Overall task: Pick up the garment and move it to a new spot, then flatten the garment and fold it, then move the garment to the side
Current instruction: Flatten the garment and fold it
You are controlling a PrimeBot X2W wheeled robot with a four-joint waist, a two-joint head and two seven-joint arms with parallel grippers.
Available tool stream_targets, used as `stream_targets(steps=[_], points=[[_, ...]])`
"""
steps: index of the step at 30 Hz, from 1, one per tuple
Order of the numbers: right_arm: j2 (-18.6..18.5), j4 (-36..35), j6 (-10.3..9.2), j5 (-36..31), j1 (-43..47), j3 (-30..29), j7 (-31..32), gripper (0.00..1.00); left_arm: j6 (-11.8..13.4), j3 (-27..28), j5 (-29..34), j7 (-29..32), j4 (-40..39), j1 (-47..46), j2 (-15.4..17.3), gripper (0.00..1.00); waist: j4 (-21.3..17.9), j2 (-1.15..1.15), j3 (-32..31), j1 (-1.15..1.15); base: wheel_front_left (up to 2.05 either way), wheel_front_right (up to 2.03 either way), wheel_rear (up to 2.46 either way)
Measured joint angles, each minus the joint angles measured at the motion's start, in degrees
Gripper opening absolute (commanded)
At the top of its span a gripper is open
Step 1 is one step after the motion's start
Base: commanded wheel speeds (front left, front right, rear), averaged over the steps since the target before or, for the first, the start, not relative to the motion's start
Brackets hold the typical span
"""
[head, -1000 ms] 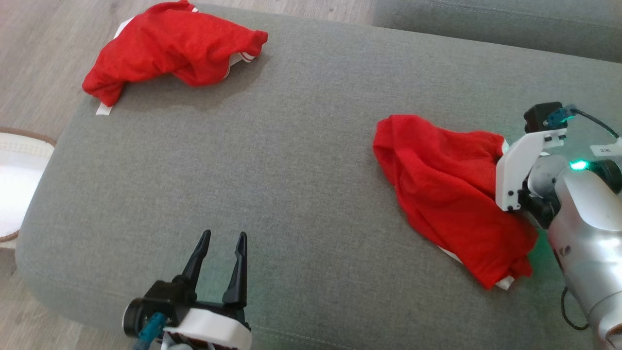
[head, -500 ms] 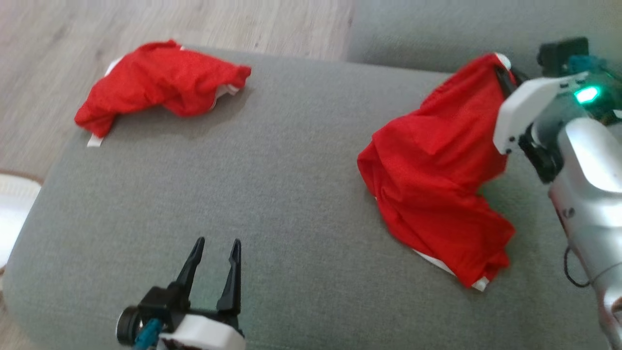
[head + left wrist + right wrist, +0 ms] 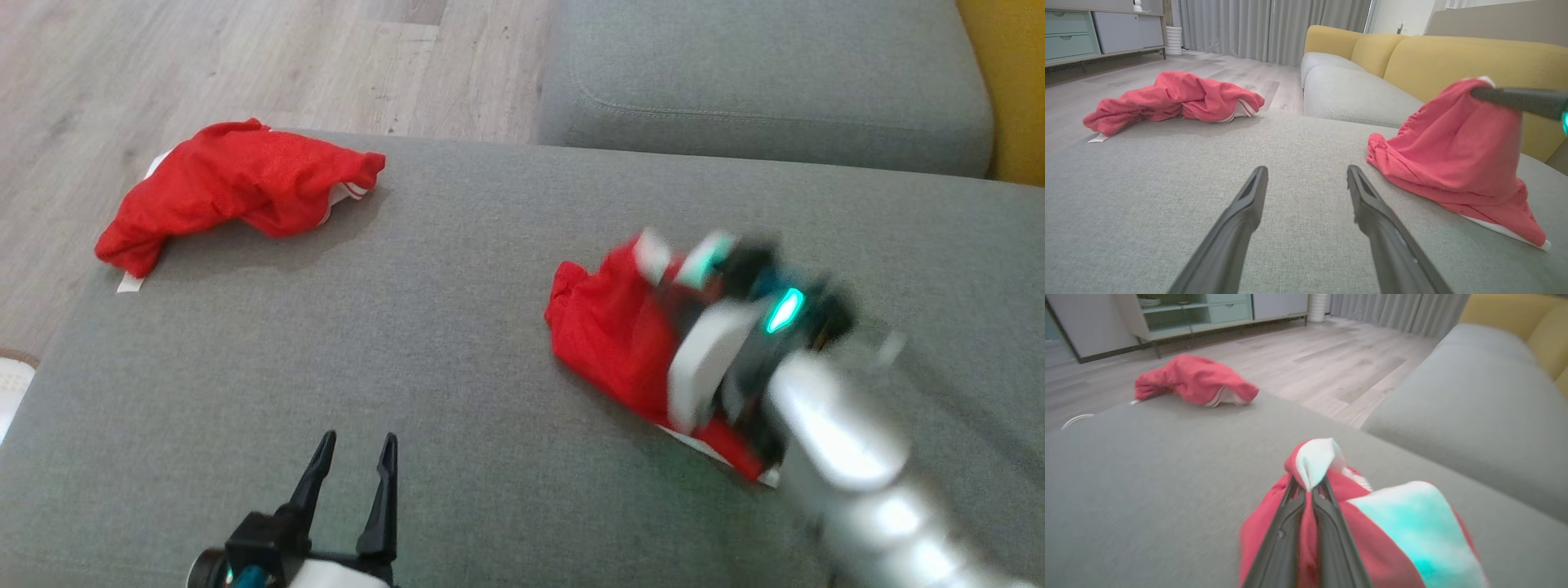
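- Head camera has tilted since a second ago: more wood floor [image 3: 245, 65] and a second grey seat [image 3: 759, 73] now show at the top. That shift is the camera's, not the things'.
- Garment [image 3: 604, 335]: a second ago it lay slack on the right of the grey cushion [image 3: 408, 343], with the right arm at its right edge. Now one edge is raised and the cloth is bunched, with only its lower hem on the cushion.
- Right arm now crosses in front of the garment in the head view, smeared by motion. It was sharp and off to the right before.
- Right gripper [image 3: 1308, 484]: fingers pressed together, pinching a white-trimmed fold of the garment.
- Left gripper [image 3: 357, 441]: jaws spread wide and holding nothing, low over the near edge of the cushion, as it was a second ago.
- Spare red garment [image 3: 229, 192] sits on the far left corner of the cushion, well apart and unchanged.
- The left wrist view alone gives the side profile: the garment hangs tent-like from a dark finger [image 3: 1515, 100], against a yellow backrest [image 3: 1453, 53].
- The right wrist view alone shows the pinch close up, plus a pale panel of the garment tinted teal. The head view blurs this.
- Both wrist views show a cabinet [image 3: 1086, 32] and curtains [image 3: 1249, 24].
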Motion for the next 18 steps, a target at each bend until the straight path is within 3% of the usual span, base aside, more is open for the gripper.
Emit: stream_targets(steps=[5, 11, 12, 14, 15, 16, 17, 18], points=[[2.9, -1.7, 0.0, -0.3, 10.4, 1.0, -1.6, 0.0, 0.4, 0.0, -0.2, 0.3, -0.6, 0.7, 0.4, 1.0, -0.6, 0.0, 0.0, 0.0, 0.0, 0.0, 0.0], [3.6, -2.1, 0.0, -3.3, 14.8, 1.3, -3.4, 0.0, 0.7, 0.0, -0.5, 0.4, -0.9, 0.7, 0.5, 1.0, -1.1, 0.0, 0.4, 0.01, 0.0, 0.0, 0.0], [3.6, -2.3, 0.0, -3.7, 15.1, 1.3, -3.7, 0.07, 0.7, 0.0, -0.5, 0.4, -1.0, 0.7, 0.6, 1.0, -1.2, 0.0, 0.4, 0.01, 0.0, 0.0, 0.0], [3.7, -2.5, 0.0, -4.6, 15.4, 1.5, -4.0, 0.48, 0.7, 0.0, -0.6, 0.4, -1.0, 0.7, 0.7, 1.0, -1.4, 0.0, 0.4, 0.01, 0.0, 0.0, 0.0], [3.7, -3.0, 0.0, -4.7, 15.5, 1.8, -4.3, 0.88, 0.7, 0.0, -0.6, 0.4, -1.0, 0.7, 0.7, 1.0, -1.5, 0.0, 0.4, 0.01, 0.0, 0.0, 0.0], [3.7, -3.6, 0.0, -4.7, 15.6, 2.1, -4.4, 0.88, 0.8, 0.0, -0.6, 0.4, -1.0, 0.7, 0.7, 1.0, -1.5, 0.0, 0.4, 0.01, 0.0, 0.0, 0.0], [3.7, -4.2, 0.0, -4.6, 15.8, 2.7, -4.5, 0.97, 0.8, 0.0, -0.6, 0.4, -1.0, 0.7, 0.7, 1.0, -1.6, 0.0, 0.4, 0.01, 0.0, 0.0, 0.0], [3.7, -4.7, 0.0, -4.4, 16.2, 3.5, -4.7, 1.0, 0.8, 0.0, -0.6, 0.4, -1.0, 0.7, 0.7, 1.0, -1.7, 0.0, 0.4, 0.01, 0.0, 0.0, 0.0]])
